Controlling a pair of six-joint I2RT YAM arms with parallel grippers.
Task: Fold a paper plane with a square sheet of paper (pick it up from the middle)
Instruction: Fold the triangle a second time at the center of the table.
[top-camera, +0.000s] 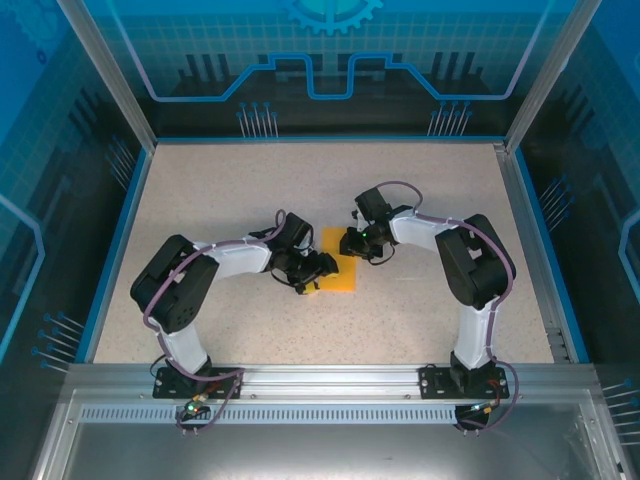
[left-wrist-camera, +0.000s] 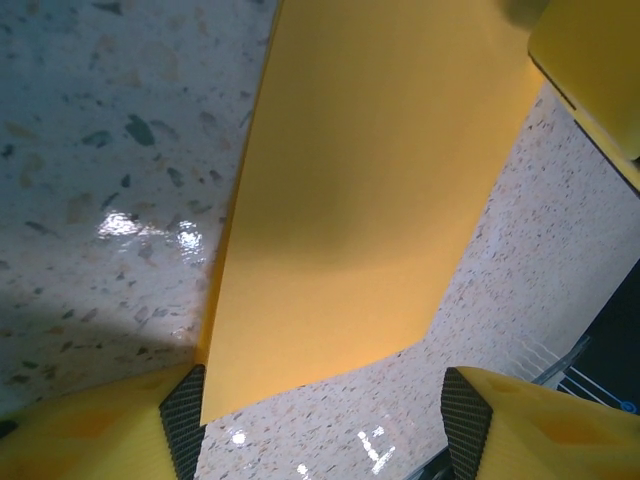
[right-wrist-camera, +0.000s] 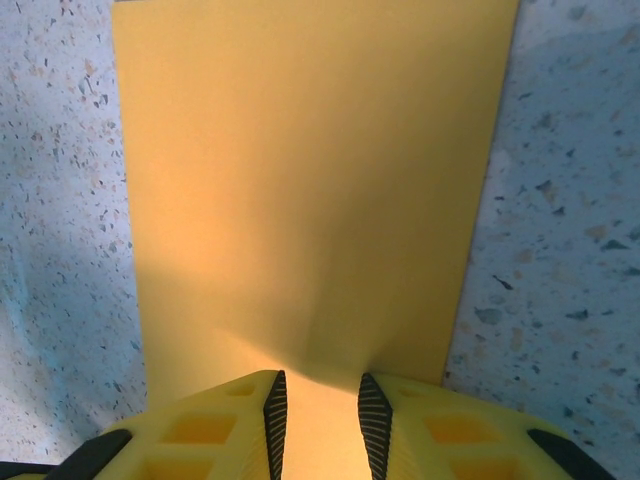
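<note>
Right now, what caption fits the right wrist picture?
Right tool part open over the edge of the orange-yellow paper lying on the speckled table.

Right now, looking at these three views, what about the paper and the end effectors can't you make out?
- Top external: the square sheet of paper is partly covered by both end effectors; its folds are too small to read.
- Right wrist: the paper's near edge is cut off at the bottom.
- Left wrist: the paper's far end runs off the top; the left end effector stands open.

Robot lab, blue-paneled enclosure (top-camera: 330, 60), alu frame (top-camera: 320, 385)
</note>
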